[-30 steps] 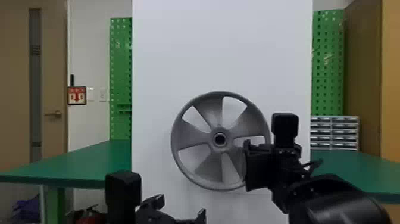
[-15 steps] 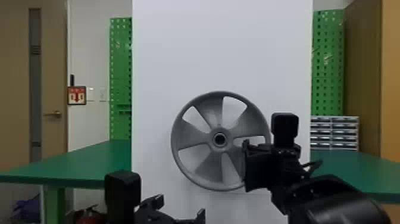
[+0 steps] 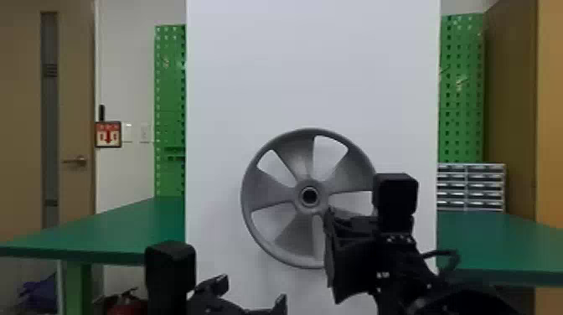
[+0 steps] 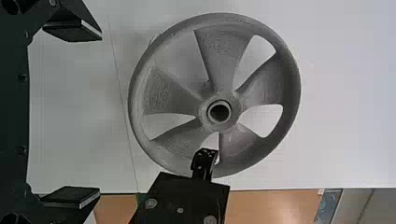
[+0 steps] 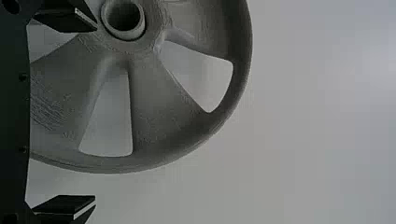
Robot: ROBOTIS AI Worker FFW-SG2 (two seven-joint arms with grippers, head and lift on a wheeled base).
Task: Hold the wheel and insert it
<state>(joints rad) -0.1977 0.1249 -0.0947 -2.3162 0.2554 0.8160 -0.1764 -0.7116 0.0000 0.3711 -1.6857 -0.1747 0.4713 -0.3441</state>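
While the grey, five-spoked, plastic-looking wheel [image 3: 293, 161] sits unmoved and upright at the flat white panel [image 3: 251, 63], the right black end effector [image 5: 95, 115] has shifted left and lower across its right side, probably backing away after letting go. Its fingers stand apart, one beside the hub [image 3: 298, 197], one beyond the rim [image 5: 107, 164], contact uncertain; the left black end effector [image 4: 100, 114], also spread, is nearer, lower left.
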